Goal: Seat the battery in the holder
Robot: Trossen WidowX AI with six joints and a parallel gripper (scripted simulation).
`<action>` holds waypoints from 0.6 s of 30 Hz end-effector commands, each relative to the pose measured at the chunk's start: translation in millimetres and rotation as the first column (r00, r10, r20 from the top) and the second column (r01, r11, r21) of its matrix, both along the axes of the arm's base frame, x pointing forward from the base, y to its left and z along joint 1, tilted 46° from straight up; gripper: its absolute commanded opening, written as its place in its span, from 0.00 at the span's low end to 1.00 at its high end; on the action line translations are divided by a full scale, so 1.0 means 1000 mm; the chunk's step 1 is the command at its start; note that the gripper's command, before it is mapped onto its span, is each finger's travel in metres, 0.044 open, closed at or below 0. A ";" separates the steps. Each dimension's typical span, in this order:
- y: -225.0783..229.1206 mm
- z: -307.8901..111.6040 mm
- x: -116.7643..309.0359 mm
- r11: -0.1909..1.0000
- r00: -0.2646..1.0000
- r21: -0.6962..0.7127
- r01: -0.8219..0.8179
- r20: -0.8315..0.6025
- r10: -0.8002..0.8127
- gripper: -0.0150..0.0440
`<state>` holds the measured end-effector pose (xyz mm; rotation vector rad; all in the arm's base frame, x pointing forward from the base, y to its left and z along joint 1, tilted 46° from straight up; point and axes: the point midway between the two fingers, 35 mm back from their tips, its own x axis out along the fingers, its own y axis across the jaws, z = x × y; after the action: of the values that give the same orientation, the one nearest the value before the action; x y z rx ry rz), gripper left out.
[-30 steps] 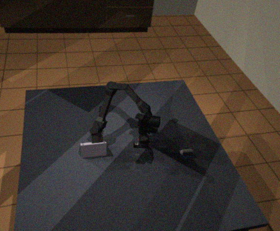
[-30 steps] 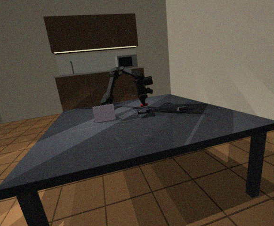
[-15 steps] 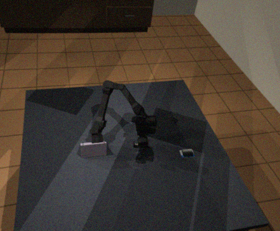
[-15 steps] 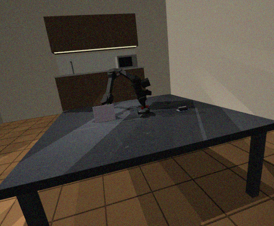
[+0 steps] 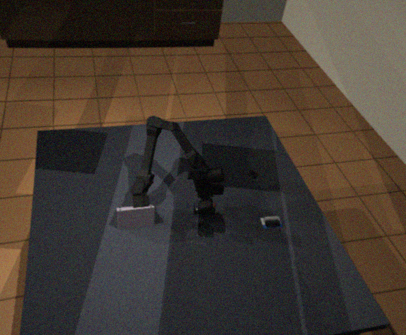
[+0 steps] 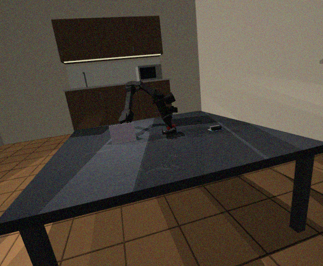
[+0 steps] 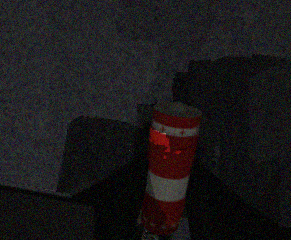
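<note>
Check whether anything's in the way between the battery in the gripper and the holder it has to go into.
Nothing visible stands between the red-and-white battery, held in the gripper, and the dark holder off to the side, though shadow hides the slot itself.

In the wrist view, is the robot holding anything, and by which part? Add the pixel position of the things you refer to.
The hand holds a red-and-white battery (image 7: pixel 168 165). It seems gripped toward its lower end in that view, but darkness hides the exact contact.
</note>
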<state>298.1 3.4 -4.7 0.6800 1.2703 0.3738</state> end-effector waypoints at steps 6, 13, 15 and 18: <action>0.003 -0.002 -0.002 0.999 0.999 -0.006 0.037 0.031 -0.036 0.37; 0.005 -0.004 -0.003 0.998 0.996 -0.010 0.064 0.057 -0.063 0.37; 0.005 -0.004 -0.004 0.997 0.995 -0.011 0.072 0.065 -0.071 0.37; 0.006 -0.005 -0.004 0.996 0.994 -0.011 0.084 0.076 -0.083 0.37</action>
<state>294.8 9.2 -8.8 0.6960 1.1797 0.3319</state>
